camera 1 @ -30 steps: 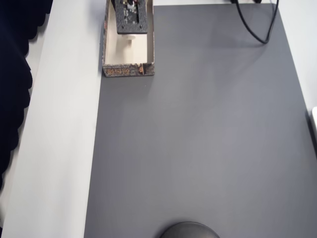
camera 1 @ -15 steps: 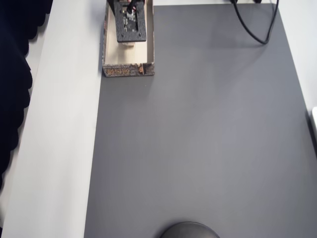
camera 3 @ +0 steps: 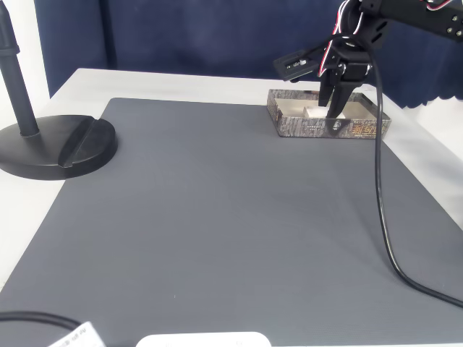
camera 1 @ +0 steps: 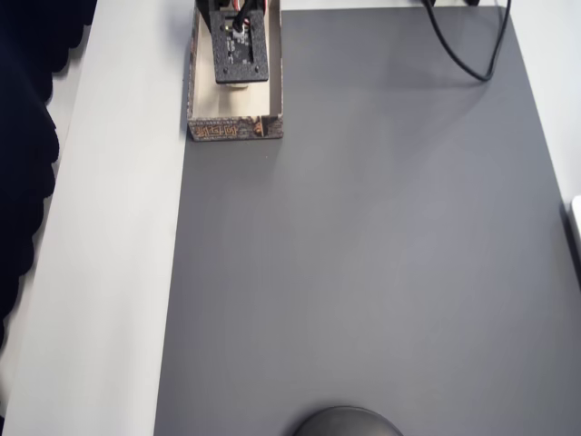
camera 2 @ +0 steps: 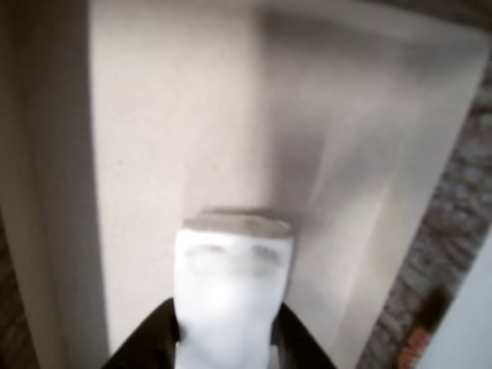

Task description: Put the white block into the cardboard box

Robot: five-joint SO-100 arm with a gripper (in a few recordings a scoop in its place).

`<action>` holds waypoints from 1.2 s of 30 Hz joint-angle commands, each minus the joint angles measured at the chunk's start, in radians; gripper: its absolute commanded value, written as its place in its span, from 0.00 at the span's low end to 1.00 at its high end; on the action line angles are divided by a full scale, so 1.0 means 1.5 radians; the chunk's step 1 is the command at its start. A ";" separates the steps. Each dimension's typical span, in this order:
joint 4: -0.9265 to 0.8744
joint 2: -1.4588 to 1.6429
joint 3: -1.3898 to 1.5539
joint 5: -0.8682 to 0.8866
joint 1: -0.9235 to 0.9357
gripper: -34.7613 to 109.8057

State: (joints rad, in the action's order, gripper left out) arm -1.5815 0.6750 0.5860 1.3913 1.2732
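On a dark grey mat (camera 3: 217,217) spread over a pale table (camera 1: 109,272), the cardboard box (camera 3: 289,124) sits at the far edge, close under the arm's base, so the drop needs only a short reach. Black arm (camera 3: 405,14) bends down from the upper right of the fixed view, wrist tipped steeply so that the gripper (camera 3: 334,112) points into the tray; in the overhead view the wrist plate (camera 1: 241,56) covers most of the box's cream floor. Inside the box, the white block (camera 2: 233,288) stands between the two dark fingers (camera 2: 154,338), pinched at its lower sides in the wrist view, its free end aimed at the tray floor and seemingly just above or on it. Holding the block by its narrow width probably keeps it clear of the walls. Letting go appears to be all that remains. A lamp-like stand (camera 3: 43,141) and a loose cable (camera 3: 383,217) lie well apart.
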 commanded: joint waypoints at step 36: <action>-0.062 0.258 0.042 -0.159 -0.030 0.45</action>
State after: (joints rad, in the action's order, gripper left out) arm -1.6337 0.8728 0.5906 1.2149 1.2395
